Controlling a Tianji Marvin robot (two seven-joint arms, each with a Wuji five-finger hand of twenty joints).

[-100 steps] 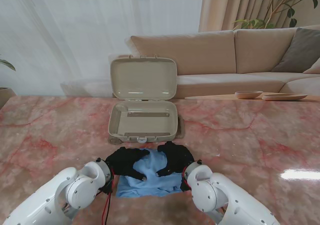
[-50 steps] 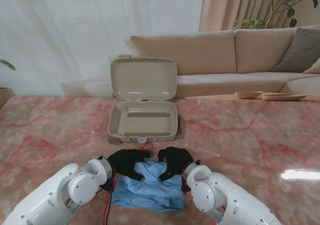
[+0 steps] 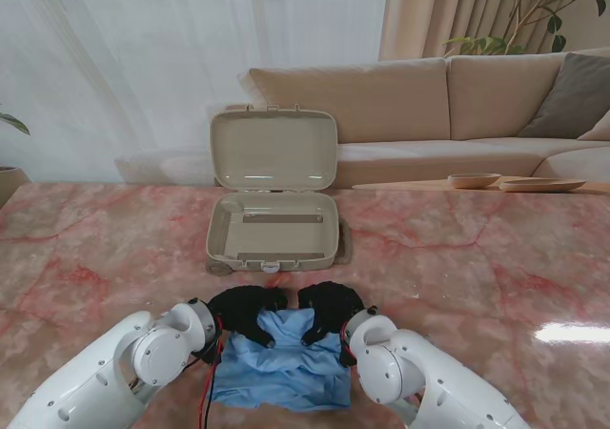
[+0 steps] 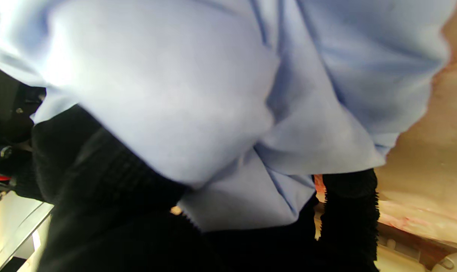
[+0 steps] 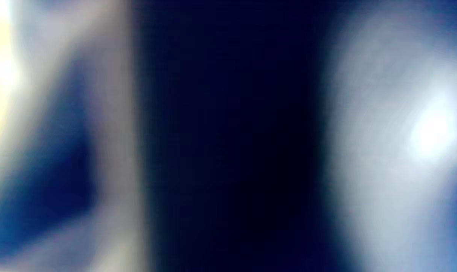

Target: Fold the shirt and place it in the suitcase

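Note:
A light blue shirt (image 3: 281,367), folded into a bundle, lies between my two black-gloved hands close to me. My left hand (image 3: 246,313) is at its far left edge and my right hand (image 3: 327,309) is at its far right edge, both closing on the cloth. The beige suitcase (image 3: 274,229) lies open just beyond the hands, lid upright, tray bare. In the left wrist view the shirt (image 4: 213,94) fills the frame over my gloved fingers (image 4: 349,219). The right wrist view is a blur of blue cloth and dark glove.
The pink marble table (image 3: 477,257) stretches to both sides. A beige sofa (image 3: 448,105) stands behind the table, with a wooden bowl (image 3: 474,179) and a tray (image 3: 543,184) at the far right edge.
Both hands are closing on the shirt's far edge; the cloth now lies nearer to me and the hands sit a little closer to the suitcase.

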